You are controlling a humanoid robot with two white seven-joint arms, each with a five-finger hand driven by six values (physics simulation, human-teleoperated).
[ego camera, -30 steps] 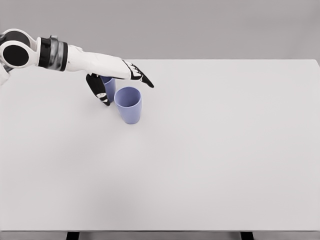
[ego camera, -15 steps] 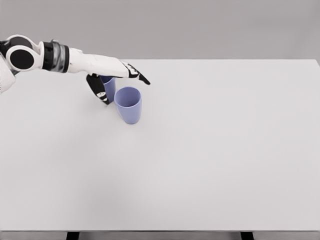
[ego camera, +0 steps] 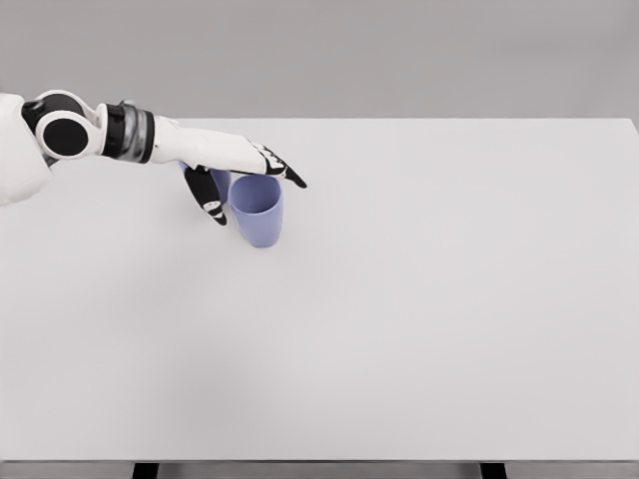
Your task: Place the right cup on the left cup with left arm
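Right cup (ego camera: 257, 212) upright, unmarked; left robot hand (ego camera: 232, 172) open above.

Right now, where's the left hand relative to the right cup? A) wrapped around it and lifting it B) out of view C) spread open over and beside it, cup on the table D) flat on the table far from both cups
C: the left hand is spread open over the rim of the right cup, which stands upright on the table, not gripped.
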